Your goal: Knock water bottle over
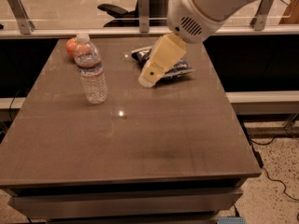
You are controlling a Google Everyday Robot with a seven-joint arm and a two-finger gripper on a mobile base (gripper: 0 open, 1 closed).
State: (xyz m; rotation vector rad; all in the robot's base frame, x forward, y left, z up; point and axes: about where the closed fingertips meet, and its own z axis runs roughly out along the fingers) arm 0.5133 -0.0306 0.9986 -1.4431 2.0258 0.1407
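The water bottle (90, 69) stands upright on the left part of the brown table (140, 139); it is clear and ribbed, with a white cap and a thin red-and-dark label band. My gripper (149, 80) hangs from the white arm at the upper right, its cream fingers pointing down and to the left. It is to the right of the bottle, apart from it, and in front of the blue chip bag (180, 68).
A round orange fruit (71, 46) sits just behind the bottle at the table's far left. A glass rail with metal posts (144, 6) runs behind the table. A cable (275, 176) lies on the speckled floor to the right.
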